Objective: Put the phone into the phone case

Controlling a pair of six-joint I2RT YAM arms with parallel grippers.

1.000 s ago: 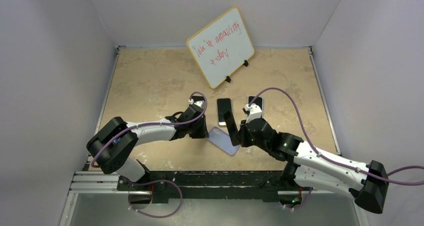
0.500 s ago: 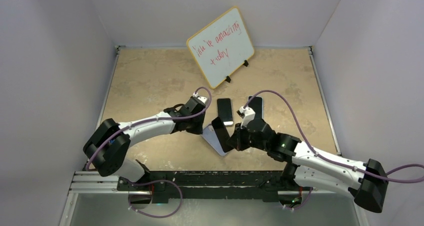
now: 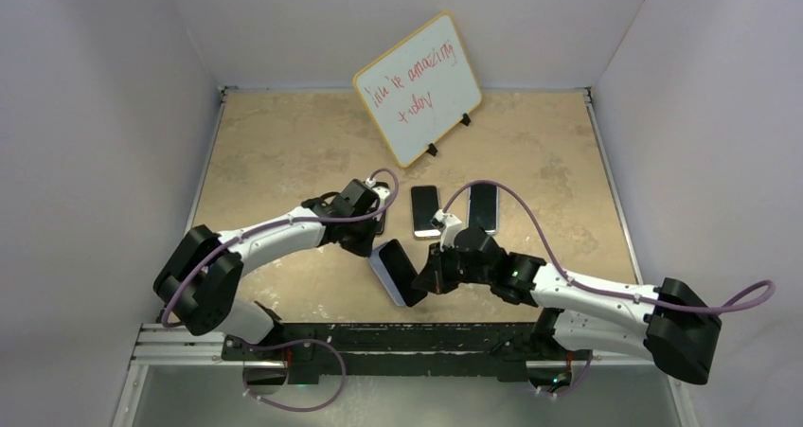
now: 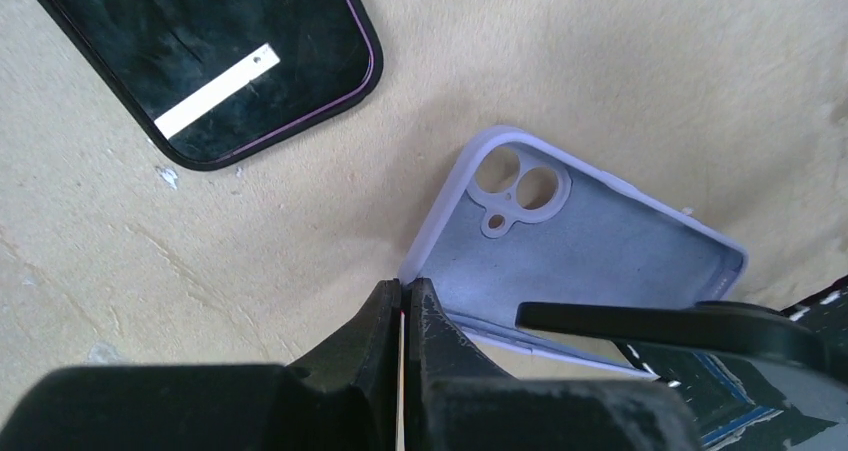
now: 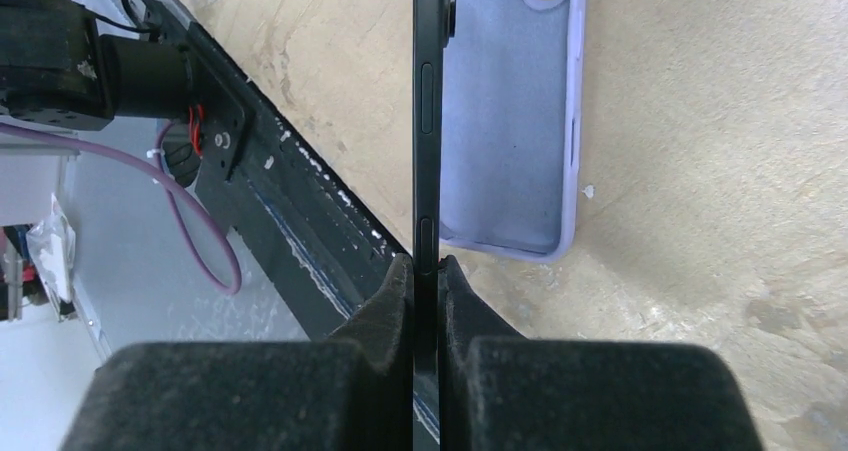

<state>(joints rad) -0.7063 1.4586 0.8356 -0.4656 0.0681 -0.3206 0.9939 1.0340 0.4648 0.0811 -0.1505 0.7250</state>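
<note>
Both arms have moved slightly left over the last second, the right one also toward the bases, taking the phone and case with them, and the left gripper (image 4: 402, 289) has nearly closed. On the tan table (image 3: 284, 152), in front of the propped whiteboard (image 3: 417, 88), the right gripper (image 5: 428, 261) is clamped on one end of the black phone (image 5: 428, 121). It holds the phone edge-on just above the lilac phone case (image 4: 590, 261), which lies hollow side up near the table's near edge. The left gripper is nearly closed, its fingertips at the case's corner on the camera-cutout end; whether they pinch the rim cannot be told. 2 other phones (image 3: 425, 211) lie side by side farther back, apart from both grippers.
</note>
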